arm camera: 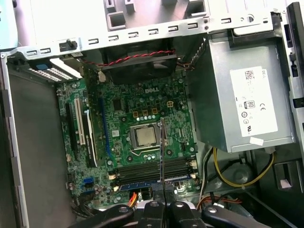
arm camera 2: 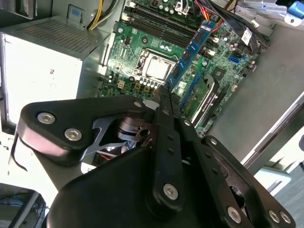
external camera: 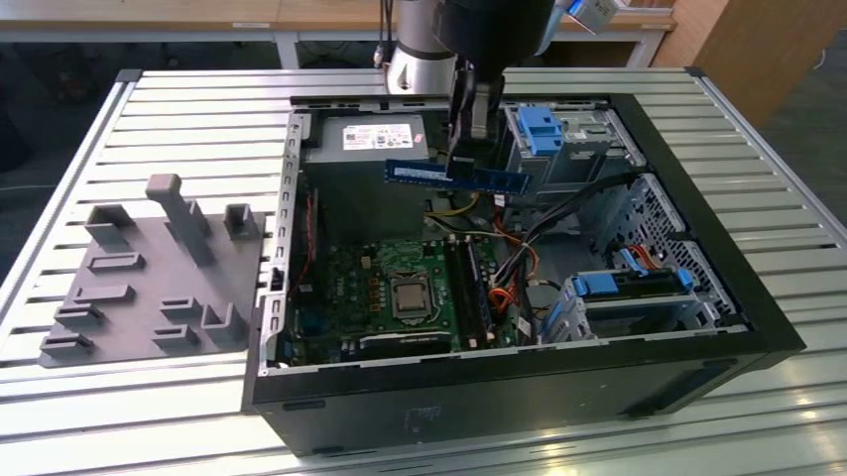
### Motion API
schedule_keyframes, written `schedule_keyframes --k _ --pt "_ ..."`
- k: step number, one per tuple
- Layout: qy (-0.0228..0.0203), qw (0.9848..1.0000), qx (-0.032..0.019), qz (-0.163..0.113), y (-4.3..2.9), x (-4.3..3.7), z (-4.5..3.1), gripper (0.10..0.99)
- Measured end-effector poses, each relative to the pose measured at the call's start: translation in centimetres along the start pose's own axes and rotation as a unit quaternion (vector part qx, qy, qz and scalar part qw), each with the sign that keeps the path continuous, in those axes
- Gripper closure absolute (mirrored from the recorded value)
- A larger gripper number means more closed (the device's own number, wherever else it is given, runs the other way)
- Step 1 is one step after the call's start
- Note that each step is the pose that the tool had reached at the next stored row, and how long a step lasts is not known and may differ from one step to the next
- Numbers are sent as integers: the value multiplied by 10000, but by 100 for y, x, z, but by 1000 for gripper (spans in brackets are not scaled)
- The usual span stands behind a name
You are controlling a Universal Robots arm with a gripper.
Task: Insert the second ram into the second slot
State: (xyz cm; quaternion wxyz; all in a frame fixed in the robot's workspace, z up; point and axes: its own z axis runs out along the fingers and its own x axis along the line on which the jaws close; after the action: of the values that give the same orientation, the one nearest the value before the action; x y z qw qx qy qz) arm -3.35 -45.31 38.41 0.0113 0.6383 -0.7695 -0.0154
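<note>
The gripper (external camera: 466, 149) hangs over the open computer case (external camera: 741, 288), which lies on the slatted metal surface (external camera: 159, 109). Its fingers (external camera: 459, 119) are closed on the second ram (external camera: 421, 171), pinching it near the middle of its length. The stick lies level, with one blue end out to each side of the fingers. It is in the air, to the side of the power supply (external camera: 377, 136) and apart from the motherboard (external camera: 357, 288) below. In the second wrist view the second ram (arm camera 2: 192, 50) reaches out from the fingertips over the board. In the first wrist view it is seen on edge, a thin line (arm camera: 162, 152) crossing over the dark memory slots (arm camera: 152, 167) beside the processor (arm camera: 144, 137). A grey holder (external camera: 146, 278) lies on the surface at the exterior view's left.
</note>
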Motion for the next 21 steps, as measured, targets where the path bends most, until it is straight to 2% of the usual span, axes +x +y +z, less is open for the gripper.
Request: schedule_keyframes --k 8,11,21 --pt "-8 9998 1 203 0 0 0 969" --pt "-14 9994 1 359 0 0 1 969" --pt "-34 9957 2 927 0 0 4 969"
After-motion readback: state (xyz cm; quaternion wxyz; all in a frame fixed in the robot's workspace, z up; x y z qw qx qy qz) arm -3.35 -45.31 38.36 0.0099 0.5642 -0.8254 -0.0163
